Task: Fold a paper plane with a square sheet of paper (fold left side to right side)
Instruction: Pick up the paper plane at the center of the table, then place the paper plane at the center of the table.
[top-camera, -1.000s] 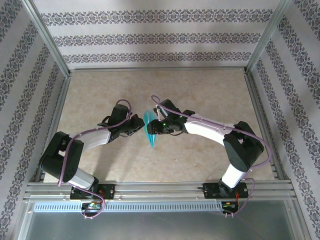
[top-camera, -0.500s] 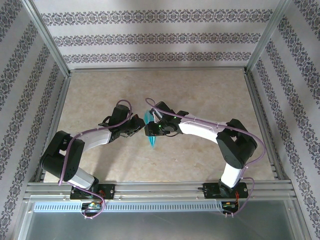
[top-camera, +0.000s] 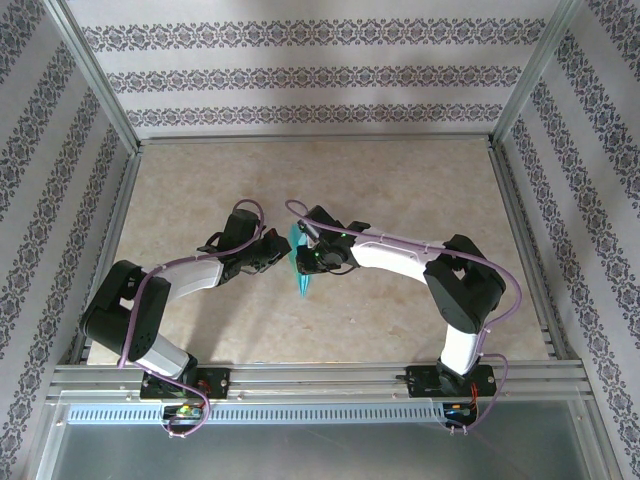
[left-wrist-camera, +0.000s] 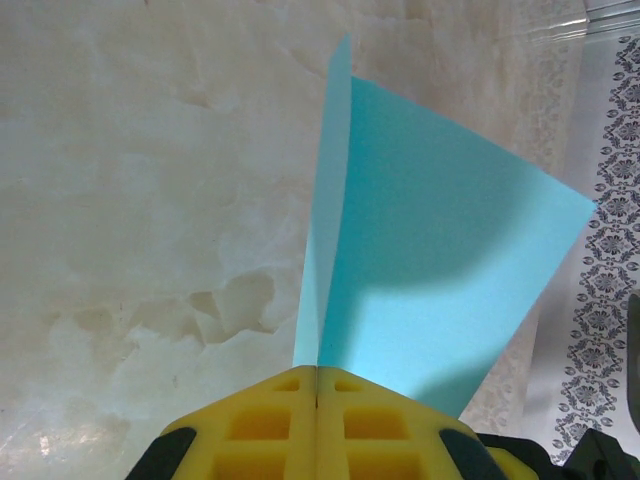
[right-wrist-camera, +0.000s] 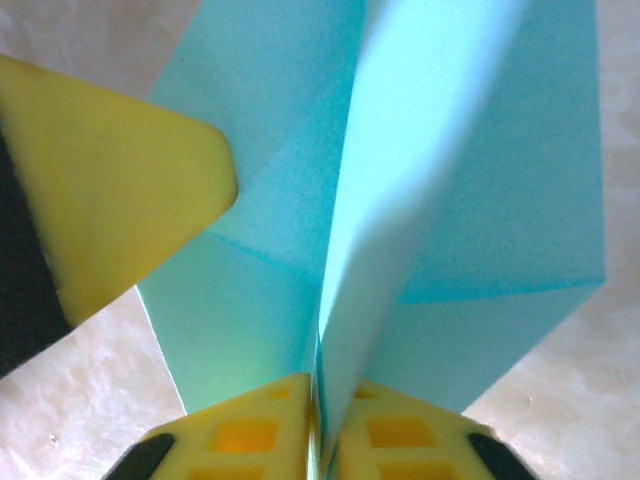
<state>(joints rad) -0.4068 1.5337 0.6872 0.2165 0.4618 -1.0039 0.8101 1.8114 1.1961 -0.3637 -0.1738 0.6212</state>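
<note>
Overhead view: the left claw (top-camera: 280, 256) and the right claw (top-camera: 300, 256) meet a little left of the centre of the frame, above the beige marbled table (top-camera: 400, 190). The paper plane (top-camera: 302, 281) stands on edge between them as a slim cyan sliver, its pointed end directed toward the lower edge of the frame. Whether that point touches the table cannot be told from here. Left wrist view: the two yellow pads (left-wrist-camera: 265, 425) at the bottom centre are pressed flat together, with the lower edge of the paper plane clenched in the seam between them. From this grip one layer rises as a thin edge to the upper middle of the frame, and a broad cyan panel fans out to the right, partly shaded. Right wrist view: the yellow fingertips (right-wrist-camera: 400, 435) at the bottom centre are pinched on the central fold of the paper plane, so this claw is likewise grasping it. Cyan panels spread to the upper left and upper right, crossed by slanting creases. A yellow finger (right-wrist-camera: 120, 180) of the left claw lies over the paper at the left of the frame.
</note>
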